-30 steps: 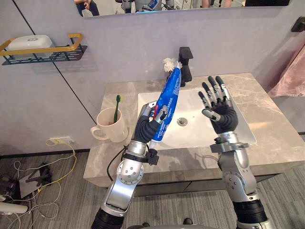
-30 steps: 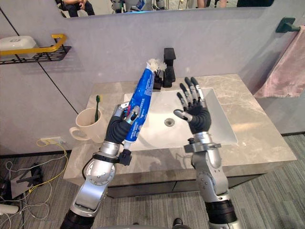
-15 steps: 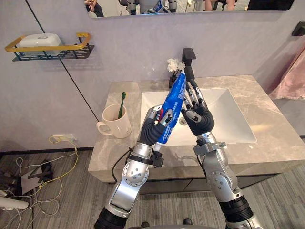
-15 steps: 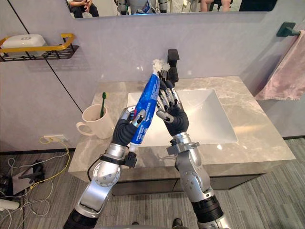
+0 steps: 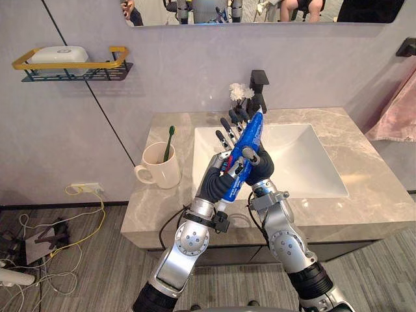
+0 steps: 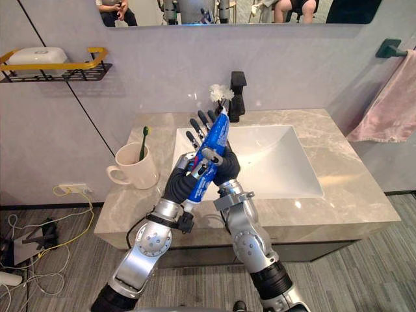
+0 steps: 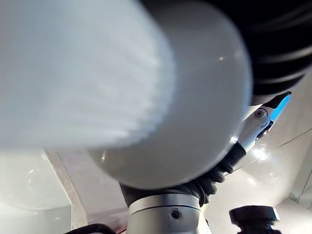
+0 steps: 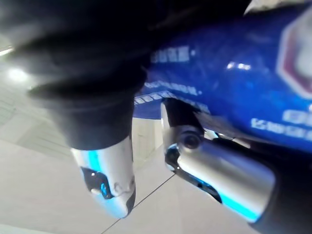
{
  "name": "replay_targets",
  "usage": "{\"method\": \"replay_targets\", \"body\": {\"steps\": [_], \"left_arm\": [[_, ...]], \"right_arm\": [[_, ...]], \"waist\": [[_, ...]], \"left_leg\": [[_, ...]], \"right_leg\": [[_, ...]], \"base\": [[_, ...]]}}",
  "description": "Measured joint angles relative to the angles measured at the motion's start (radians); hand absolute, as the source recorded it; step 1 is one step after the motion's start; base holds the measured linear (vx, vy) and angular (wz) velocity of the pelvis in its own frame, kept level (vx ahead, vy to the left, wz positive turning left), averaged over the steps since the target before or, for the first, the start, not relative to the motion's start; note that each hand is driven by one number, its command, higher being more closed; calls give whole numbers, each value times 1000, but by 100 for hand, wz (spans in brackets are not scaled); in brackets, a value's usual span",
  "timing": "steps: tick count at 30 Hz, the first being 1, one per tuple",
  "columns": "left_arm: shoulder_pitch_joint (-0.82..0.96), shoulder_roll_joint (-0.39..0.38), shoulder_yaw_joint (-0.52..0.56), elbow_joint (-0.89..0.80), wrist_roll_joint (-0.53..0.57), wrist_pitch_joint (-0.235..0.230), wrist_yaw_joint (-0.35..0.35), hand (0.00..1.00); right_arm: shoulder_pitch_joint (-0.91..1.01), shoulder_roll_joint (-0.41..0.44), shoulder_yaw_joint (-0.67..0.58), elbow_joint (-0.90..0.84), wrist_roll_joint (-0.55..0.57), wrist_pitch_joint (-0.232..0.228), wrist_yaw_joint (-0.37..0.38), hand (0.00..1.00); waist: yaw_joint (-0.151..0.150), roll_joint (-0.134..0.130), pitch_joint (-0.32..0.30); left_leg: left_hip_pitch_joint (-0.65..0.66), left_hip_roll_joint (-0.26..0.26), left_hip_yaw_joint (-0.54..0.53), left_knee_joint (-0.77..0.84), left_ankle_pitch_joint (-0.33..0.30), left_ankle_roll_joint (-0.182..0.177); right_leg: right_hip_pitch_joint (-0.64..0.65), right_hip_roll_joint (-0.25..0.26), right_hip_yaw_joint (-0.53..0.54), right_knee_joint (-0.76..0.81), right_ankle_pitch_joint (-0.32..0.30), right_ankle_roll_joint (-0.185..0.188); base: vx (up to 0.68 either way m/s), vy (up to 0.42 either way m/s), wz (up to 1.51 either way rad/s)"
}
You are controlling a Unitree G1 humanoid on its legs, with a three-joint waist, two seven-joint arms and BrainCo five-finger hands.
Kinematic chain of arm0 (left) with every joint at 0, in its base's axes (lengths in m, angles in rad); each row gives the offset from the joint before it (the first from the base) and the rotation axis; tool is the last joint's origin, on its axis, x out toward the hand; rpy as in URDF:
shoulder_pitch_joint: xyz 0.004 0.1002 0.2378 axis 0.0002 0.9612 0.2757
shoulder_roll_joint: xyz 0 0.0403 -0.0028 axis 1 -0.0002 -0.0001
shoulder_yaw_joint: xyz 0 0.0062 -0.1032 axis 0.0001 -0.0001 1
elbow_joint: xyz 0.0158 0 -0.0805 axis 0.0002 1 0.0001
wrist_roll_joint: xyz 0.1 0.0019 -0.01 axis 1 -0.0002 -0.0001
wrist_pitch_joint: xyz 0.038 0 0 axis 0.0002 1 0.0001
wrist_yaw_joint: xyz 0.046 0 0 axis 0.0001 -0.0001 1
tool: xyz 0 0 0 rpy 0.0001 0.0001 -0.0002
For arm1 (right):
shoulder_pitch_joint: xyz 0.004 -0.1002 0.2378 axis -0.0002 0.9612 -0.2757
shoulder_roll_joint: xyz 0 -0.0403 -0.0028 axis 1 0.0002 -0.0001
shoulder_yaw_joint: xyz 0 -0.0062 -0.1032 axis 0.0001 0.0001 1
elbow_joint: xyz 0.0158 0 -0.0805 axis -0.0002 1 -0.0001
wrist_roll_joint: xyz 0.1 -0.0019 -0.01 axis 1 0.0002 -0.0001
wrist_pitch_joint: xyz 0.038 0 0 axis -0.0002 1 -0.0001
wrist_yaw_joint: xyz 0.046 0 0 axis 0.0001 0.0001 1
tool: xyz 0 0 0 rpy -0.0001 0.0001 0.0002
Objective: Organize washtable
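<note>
The right hand (image 5: pixel 260 170) has swung in from over the sink and now lies against the toothpaste tube (image 5: pixel 252 135) that the left hand (image 5: pixel 216 183) holds up; half a second back it was just short of touching. The left hand's fingers are wrapped round the tube's lower half, with the cap end pointing down past its wrist. The right hand's fingers stand straight along the tube's far side, thumb near the front. I see no clamp yet, so I read it as open.

This looks like a hand-to-hand pass, part way through. Next the right hand would need to close firmly on the upper half before the left lets go, since a soft tube can slip or buckle.

The tube is blue with white and red print. It is tilted, with the crimped end uppermost, toward the black faucet (image 5: pixel 259 84). On the left hand's outer side stands a cream mug (image 5: pixel 159 170) holding a green toothbrush (image 5: pixel 169 138), a likely home for the tube. Beneath both hands is the white sink (image 5: pixel 305 162), set in the grey stone washtable (image 5: pixel 377 195).
</note>
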Motion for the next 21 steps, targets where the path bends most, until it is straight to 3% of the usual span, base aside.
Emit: {"method": "replay_targets", "body": {"steps": [19, 20, 21], "left_arm": [[31, 3, 10, 35, 11, -21, -2, 100], [32, 3, 12, 35, 11, -22, -3, 0], [33, 3, 13, 35, 11, -22, -3, 0]], "right_arm": [[-21, -28, 0, 32, -14, 43, 9, 100], [-21, -28, -1, 32, -18, 45, 11, 100], [-21, -27, -3, 32, -21, 47, 11, 100]], "waist": [[11, -6, -4], [12, -6, -4], [12, -6, -4]], "left_leg": [[0, -1, 9, -1, 3, 1], [1, -1, 9, -2, 4, 2], [1, -1, 9, -3, 4, 2]], "right_leg": [[-6, -1, 13, 0, 6, 1], [-6, -1, 14, 0, 6, 1], [-6, -1, 14, 0, 6, 1]], "base": [[-5, 0, -1], [0, 0, 0], [0, 0, 0]]}}
